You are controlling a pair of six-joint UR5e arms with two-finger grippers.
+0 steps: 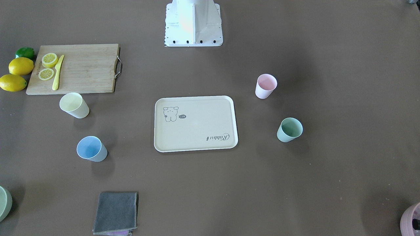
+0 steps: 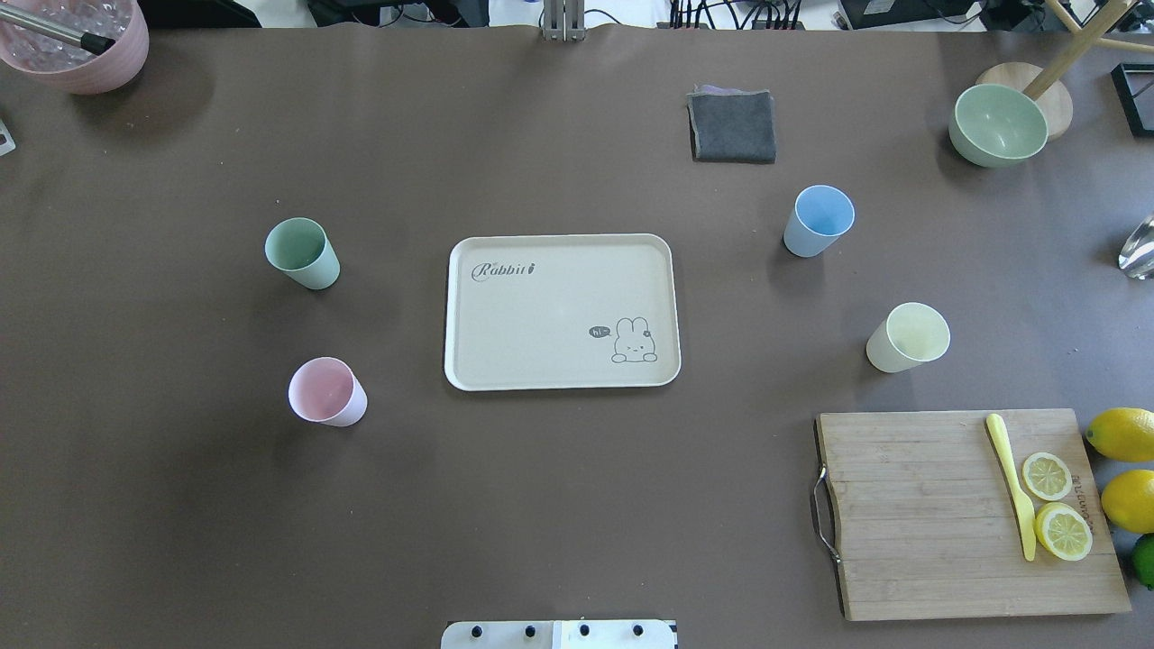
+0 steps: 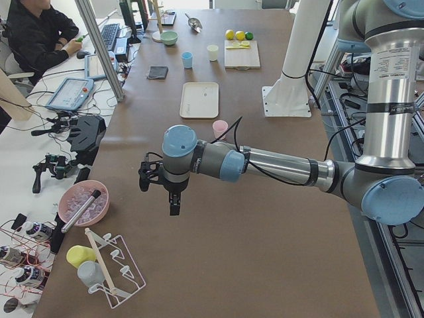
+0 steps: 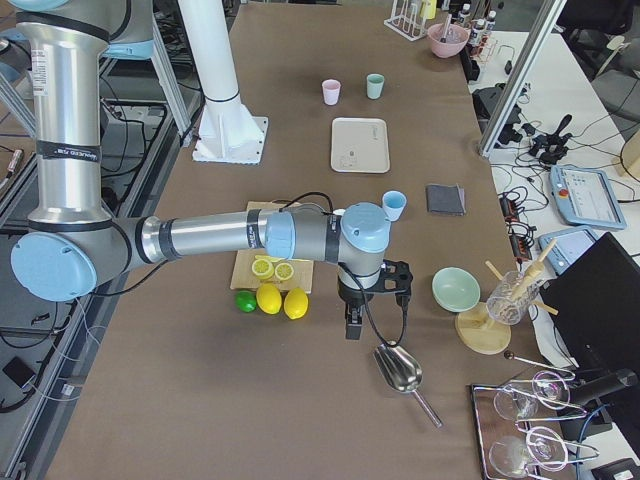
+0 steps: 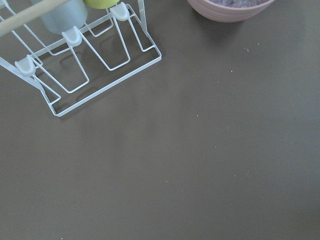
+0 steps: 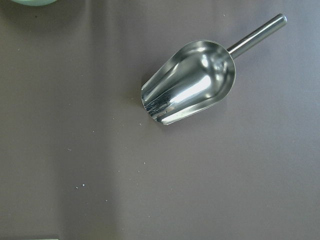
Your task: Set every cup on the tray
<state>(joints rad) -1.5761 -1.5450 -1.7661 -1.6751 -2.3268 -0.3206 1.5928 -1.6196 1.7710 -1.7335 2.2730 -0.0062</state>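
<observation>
Nothing is placed yet: the tray (image 2: 541,306) lies bare mid-counter (image 2: 559,505), with the green cup (image 2: 302,253) at its 9 o'clock, the pink cup (image 2: 326,391) at 8, the blue cup (image 2: 819,221) at 2 and the yellow cup (image 2: 909,337) at 3. Whether the left jaws and right jaws are spread, I cannot tell.

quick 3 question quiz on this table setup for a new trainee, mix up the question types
1. True or false: the tray already holds a cup.
2. On which side of the tray do the pink cup and the mint green cup stand? A) the robot's left B) the robot's right C) one on each side
3. Fill in: the yellow knife lies on the ____.

Key: 1 false, the tray is bare; 2 A; 3 cutting board.
</observation>
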